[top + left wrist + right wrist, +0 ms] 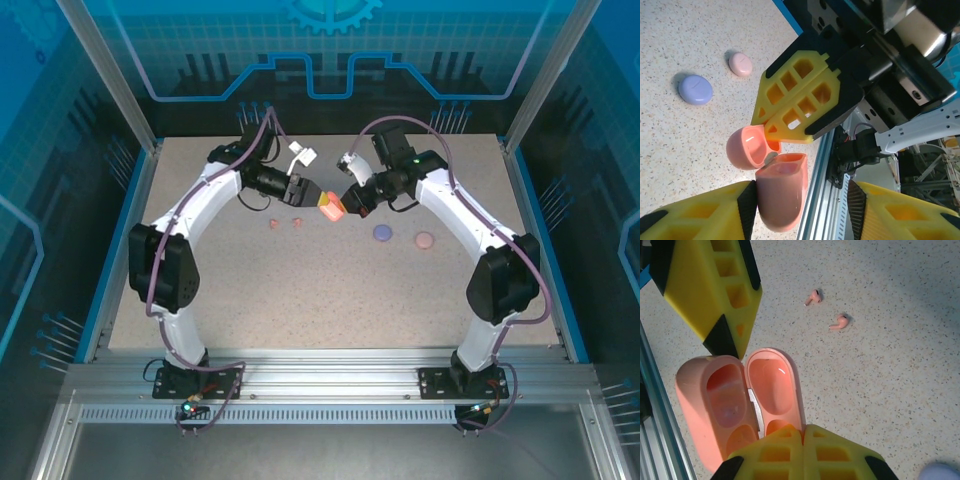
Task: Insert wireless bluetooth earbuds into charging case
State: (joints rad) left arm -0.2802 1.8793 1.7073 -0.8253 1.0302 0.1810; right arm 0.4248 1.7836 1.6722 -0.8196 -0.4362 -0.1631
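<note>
A salmon-pink charging case [330,207] hangs open above the table's middle back. My right gripper [803,432] is shut on the rim of its flipped-back lid [771,385], next to the empty body [715,405]. My left gripper [802,205] is open around that body [782,192]. Its left pad [747,205] touches the body's side, while the other pad [856,205] stands well clear. Two red-orange earbuds [813,296] [841,321] lie loose on the table beyond the case, and in the top view those earbuds [273,224] [297,222] sit below the left gripper [303,190].
A shut purple case [382,233] and a shut pale pink case [425,240] rest on the speckled table [330,290] to the right of the grippers. Blue-edged walls and aluminium posts [110,80] ring the table. Free room lies toward the near side.
</note>
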